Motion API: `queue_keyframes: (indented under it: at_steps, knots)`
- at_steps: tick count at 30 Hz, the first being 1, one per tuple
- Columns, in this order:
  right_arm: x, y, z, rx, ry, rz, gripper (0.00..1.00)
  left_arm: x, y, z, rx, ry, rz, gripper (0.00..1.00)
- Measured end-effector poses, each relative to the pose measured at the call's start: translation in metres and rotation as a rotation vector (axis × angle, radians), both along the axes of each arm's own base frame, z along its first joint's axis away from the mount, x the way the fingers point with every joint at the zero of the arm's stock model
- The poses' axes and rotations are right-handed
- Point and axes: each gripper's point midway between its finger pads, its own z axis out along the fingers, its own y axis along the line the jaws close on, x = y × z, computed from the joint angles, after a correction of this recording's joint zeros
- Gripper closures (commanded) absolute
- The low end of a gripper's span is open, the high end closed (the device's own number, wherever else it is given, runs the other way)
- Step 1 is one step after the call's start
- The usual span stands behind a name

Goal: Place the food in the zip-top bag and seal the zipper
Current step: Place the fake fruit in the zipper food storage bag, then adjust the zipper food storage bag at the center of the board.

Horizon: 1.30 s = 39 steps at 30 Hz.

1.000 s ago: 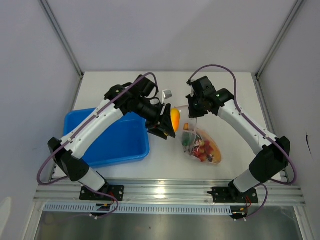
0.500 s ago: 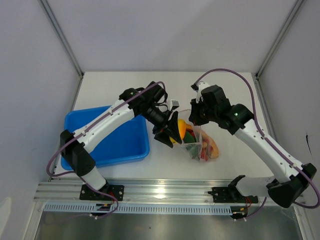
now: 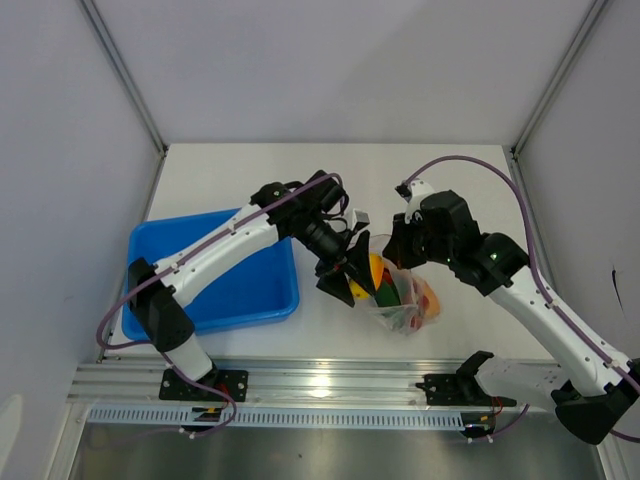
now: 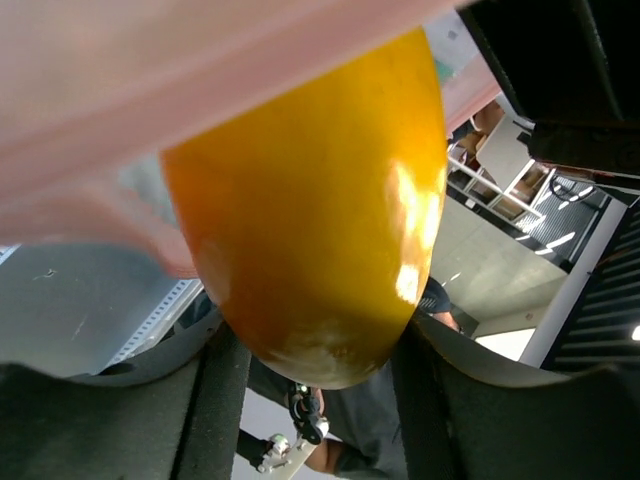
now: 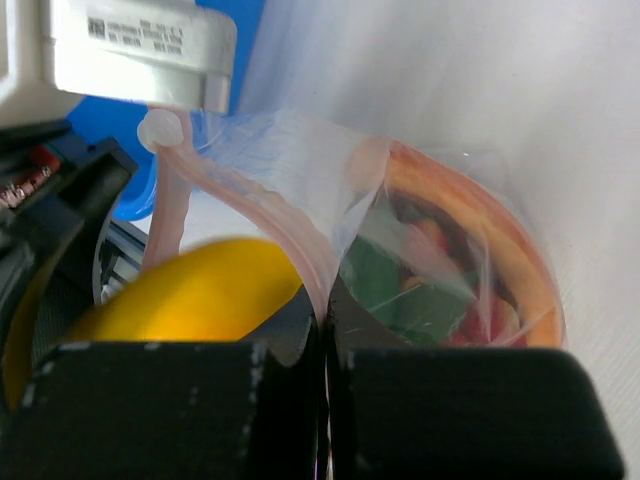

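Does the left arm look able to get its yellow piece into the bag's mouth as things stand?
Probably yes. The right claw pinches the zipper strip, holding the zip-top bag up, and the left claw has its yellow-orange piece right at the mouth, with nothing visible between.

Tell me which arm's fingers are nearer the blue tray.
Left. The left fingers, gripping the yellow-orange piece, sit just right of the tray; the right fingers pinch the bag rim farther right.
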Motion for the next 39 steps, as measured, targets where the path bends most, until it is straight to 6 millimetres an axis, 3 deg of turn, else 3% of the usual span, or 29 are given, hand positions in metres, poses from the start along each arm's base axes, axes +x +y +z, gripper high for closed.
queue_keyframes:
  at_steps: [2, 7, 13, 21, 29, 35, 39]
  knots:
    - [-0.001, 0.000, 0.000, 0.002, 0.003, 0.001, 1.00, -0.005, -0.004, 0.001, -0.001, -0.001, -0.016, 0.26]
    - [-0.001, -0.002, -0.003, -0.012, 0.010, -0.007, 1.00, -0.012, -0.005, 0.001, 0.019, -0.031, -0.029, 0.16]
    - [-0.002, -0.003, -0.001, -0.015, 0.018, -0.012, 1.00, -0.013, 0.016, -0.003, 0.095, -0.120, 0.016, 0.17]
    - [-0.006, -0.008, 0.011, -0.020, 0.031, -0.022, 1.00, -0.018, 0.051, 0.010, 0.138, -0.272, 0.110, 0.27]
    - [-0.008, -0.010, 0.024, -0.025, 0.034, -0.024, 1.00, 0.000, 0.031, -0.014, 0.207, -0.260, 0.134, 0.31]
    - [-0.006, -0.006, 0.023, -0.037, 0.064, -0.022, 1.00, 0.014, 0.012, -0.006, 0.141, -0.277, 0.189, 0.31]
    - [-0.007, -0.002, 0.021, -0.026, 0.090, -0.018, 1.00, 0.018, 0.006, -0.006, 0.122, -0.275, 0.213, 0.48]
